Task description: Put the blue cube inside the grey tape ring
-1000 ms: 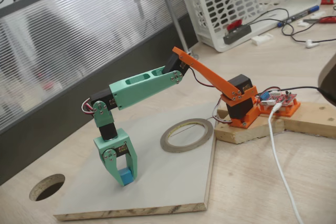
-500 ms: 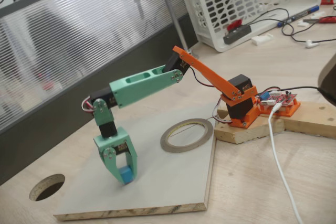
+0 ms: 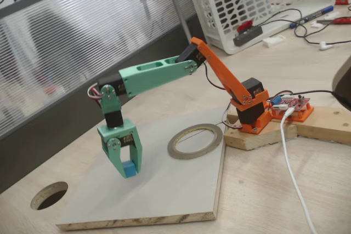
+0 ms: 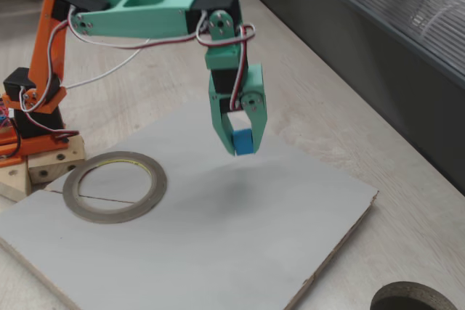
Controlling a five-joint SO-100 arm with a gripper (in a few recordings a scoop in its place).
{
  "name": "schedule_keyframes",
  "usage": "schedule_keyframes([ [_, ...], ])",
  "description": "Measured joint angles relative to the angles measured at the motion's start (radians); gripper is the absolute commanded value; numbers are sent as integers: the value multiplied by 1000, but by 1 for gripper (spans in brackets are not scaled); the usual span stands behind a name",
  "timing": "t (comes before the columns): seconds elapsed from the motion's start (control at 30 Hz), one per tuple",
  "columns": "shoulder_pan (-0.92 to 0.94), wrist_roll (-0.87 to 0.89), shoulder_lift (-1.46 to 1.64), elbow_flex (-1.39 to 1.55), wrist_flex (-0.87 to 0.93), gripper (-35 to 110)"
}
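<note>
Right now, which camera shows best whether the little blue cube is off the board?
The fixed view with the arm's base at left: the cube, clamped in the gripper, hangs clear above its shadow on the board. The other fixed view shows the cube low, with the gap less obvious.

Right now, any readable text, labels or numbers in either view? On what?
None readable.
Red board by the arm's base: any markings too small to read.
Pens on the far desk: too blurred to read.
Cube, tape ring, tool: no print seen.
</note>
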Motion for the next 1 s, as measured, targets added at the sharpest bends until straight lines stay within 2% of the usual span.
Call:
schedule_keyframes([
  [0.43,25,0,77,63,2,3],
  [0.67,256,0,242,284,2,3],
  [0.83,479,0,333,331,2,3],
  [1.0,554,0,370,431,2,3],
])
